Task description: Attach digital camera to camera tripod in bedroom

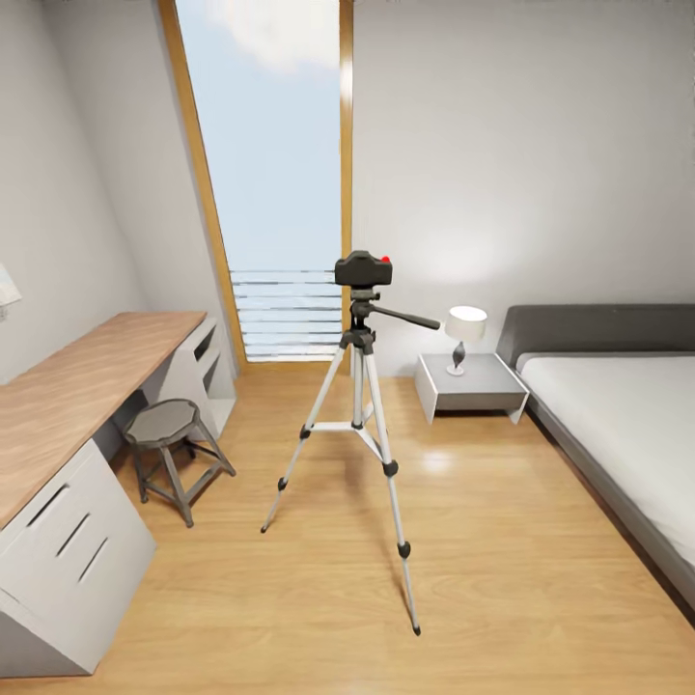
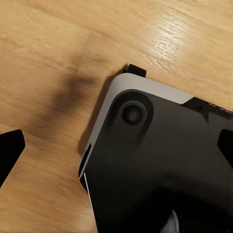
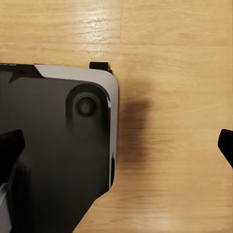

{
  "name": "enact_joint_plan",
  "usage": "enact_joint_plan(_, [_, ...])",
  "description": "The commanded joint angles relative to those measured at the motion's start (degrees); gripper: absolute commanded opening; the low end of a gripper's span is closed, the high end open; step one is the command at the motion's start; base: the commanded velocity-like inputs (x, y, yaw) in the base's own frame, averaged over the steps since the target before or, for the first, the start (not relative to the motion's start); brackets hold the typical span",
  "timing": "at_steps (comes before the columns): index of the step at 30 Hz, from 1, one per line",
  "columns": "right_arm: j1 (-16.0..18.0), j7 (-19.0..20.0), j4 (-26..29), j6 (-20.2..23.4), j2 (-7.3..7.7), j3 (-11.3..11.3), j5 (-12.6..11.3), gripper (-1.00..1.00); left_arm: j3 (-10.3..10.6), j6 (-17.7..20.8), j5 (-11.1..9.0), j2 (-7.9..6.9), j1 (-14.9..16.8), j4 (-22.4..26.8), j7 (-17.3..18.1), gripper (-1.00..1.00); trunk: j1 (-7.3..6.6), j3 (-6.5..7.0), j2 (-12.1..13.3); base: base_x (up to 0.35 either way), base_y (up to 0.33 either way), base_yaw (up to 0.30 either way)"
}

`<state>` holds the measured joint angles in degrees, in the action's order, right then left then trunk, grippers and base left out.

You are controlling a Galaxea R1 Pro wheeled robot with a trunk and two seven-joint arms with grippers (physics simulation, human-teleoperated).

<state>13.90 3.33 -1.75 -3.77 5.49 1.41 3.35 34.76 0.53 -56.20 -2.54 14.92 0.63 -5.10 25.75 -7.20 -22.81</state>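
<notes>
Already the digital camera (image 1: 363, 269) sat on top of the camera tripod (image 1: 358, 425), resting on its black head, red button up at the camera's right top corner. Tripod stood upright on the light wood floor (image 1: 502, 560) of the bedroom, roughly mid-floor, legs spread, one leg reaching toward the near edge of the floor, another toward the desk side. Pan handle stuck out to the right, toward the lamp (image 1: 465, 333).

Long wooden desk (image 1: 68, 396) ran along the left wall, white drawers under its near end. Low grey stool (image 1: 166, 439) stood just beside the desk's front edge, well apart from the tripod. Tall wood-framed window (image 1: 280, 183) was behind the tripod at the far wall. White nightstand (image 1: 471, 384) carried the lamp near its back edge, set against the far wall beside the bed (image 1: 618, 415), which ran along the right side.

Left wrist view: left gripper (image 2: 116, 145) pointed down at the floor and the robot's dark base (image 2: 160, 165), fingertips wide apart at both picture edges, nothing between them, so released. Right wrist view: right gripper (image 3: 116, 145) likewise over the base (image 3: 53, 141) corner and bare wood, fingertips far apart, released, holding nothing.
</notes>
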Motion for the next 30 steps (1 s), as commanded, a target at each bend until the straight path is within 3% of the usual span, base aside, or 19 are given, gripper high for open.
enact_joint_plan(1, [0.1, 0.1, -0.2, -0.3, 0.05, 0.2, 0.3, 1.00, 0.5, 0.1, -0.4, -0.01, 0.0, 0.1, -0.2, 1.00, 0.03, -0.02, -0.1, 0.000, 0.000, 0.000])
enact_joint_plan(30, [0.1, 0.0, -0.2, -0.2, 0.04, 0.2, 0.3, 1.00, 0.4, 0.0, -0.4, 0.01, 0.0, 0.2, -0.2, 1.00, 0.03, 2.65, -0.1, 0.000, 0.000, 0.000])
